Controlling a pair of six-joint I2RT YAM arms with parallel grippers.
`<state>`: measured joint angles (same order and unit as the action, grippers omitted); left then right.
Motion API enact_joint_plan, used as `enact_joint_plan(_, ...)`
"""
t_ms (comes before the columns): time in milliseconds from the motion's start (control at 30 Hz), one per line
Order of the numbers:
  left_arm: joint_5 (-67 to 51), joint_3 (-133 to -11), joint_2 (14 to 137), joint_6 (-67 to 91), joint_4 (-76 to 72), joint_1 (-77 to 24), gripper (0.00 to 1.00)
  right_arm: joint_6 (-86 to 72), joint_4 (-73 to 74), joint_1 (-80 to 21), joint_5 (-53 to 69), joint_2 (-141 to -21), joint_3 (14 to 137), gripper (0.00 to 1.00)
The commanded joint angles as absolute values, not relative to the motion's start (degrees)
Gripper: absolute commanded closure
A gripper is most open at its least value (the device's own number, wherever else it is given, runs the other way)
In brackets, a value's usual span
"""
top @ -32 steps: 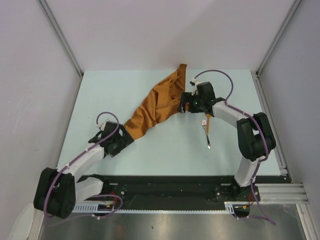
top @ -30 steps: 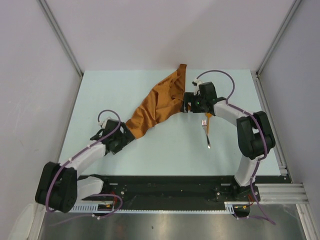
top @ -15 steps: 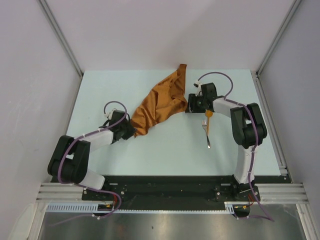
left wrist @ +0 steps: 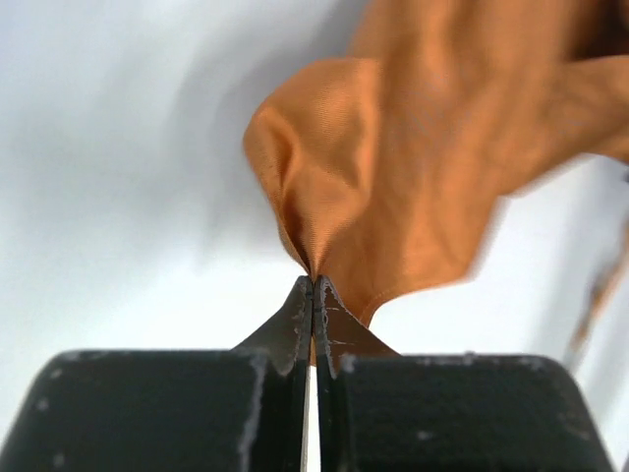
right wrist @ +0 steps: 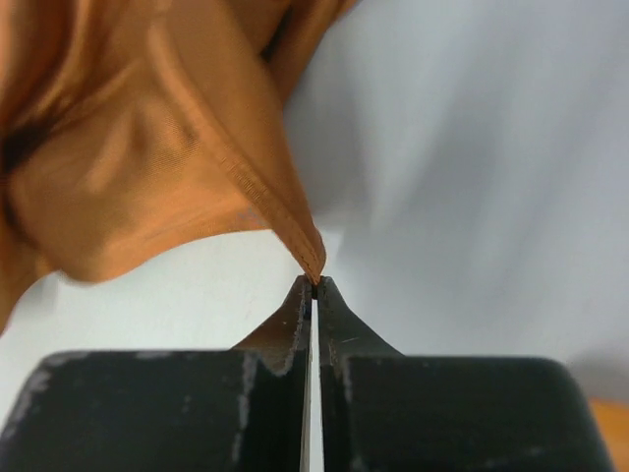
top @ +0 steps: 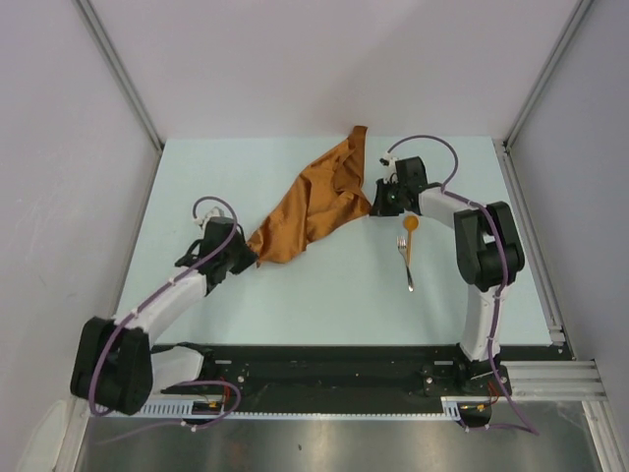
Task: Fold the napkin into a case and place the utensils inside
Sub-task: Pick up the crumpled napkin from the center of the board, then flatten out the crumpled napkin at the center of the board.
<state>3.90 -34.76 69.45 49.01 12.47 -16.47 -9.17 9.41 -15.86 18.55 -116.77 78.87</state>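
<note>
Crumpled rust-orange napkin [top: 310, 202] on pale table [top: 295, 295], stretched diagonally from 7 to 1 o'clock. At its 7 o'clock tip, left gripper [top: 248, 253]; touching its 3 o'clock edge, right gripper [top: 376, 200]. At 5 o'clock of right gripper: orange-bowled spoon [top: 411, 223], fork [top: 405, 265] alongside.

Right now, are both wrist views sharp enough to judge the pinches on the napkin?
Left wrist: the napkin weave is crisp where the left gripper pinches it, smeared toward the right edge. Right wrist: hem stitching sharp at the right gripper, cloth blurred at left. Top external: evenly lit, no glare on the table.
</note>
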Motion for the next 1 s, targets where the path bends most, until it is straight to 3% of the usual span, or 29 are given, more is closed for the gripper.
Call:
enact_joint_plan(0,0.88,-41.81,57.50,42.37,15.11,-16.26,1.00,-8.96,11.69,-17.92,18.20,-102.07,77.62,1.00)
enact_joint_plan(167,1.14,-51.75,44.15,37.63,20.29,-16.08,1.00,-9.66,13.09,-19.95,15.90,-79.96,73.13,1.00)
enact_joint_plan(500,-9.30,-79.44,36.74,33.22,21.80,-16.08,1.00,-12.04,18.54,-20.04,21.44,-48.46,80.32,1.00)
enact_joint_plan(700,-8.97,-87.19,36.47,33.05,23.46,-16.08,1.00,-15.28,17.23,-20.04,21.80,-41.49,82.71,1.00)
enact_joint_plan(967,7.89,-76.66,43.14,33.58,27.26,-16.08,1.00,-17.75,9.43,-19.52,18.46,-50.96,73.31,1.00)
